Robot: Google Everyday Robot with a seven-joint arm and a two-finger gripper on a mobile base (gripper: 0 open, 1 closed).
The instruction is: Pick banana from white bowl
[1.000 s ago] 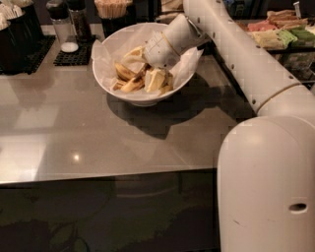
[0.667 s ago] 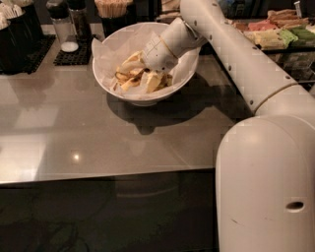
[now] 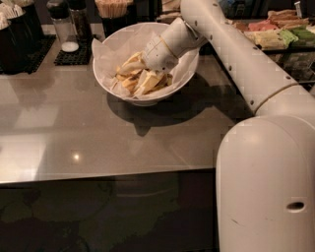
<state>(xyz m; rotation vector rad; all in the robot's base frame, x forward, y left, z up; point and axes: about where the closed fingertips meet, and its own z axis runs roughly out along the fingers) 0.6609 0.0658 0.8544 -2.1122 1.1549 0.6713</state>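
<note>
The white bowl [image 3: 105,75] stands on the grey table near its back edge, lined with white paper. A yellowish banana [image 3: 129,81] lies in it among pale pieces. My gripper [image 3: 141,75] reaches down into the bowl from the right, right at the banana, and its white wrist covers the bowl's right half. What the gripper touches is hidden among the pale shapes.
My thick white arm [image 3: 256,74] runs from the bowl to the lower right. A black mat with shakers [image 3: 69,34] and a cup of sticks [image 3: 113,10] stand behind the bowl. Coloured packets [image 3: 278,34] lie at the back right. The table's front edge [image 3: 108,174] is below.
The gripper has shifted slightly left and further into the bowl. The bowl has not moved.
</note>
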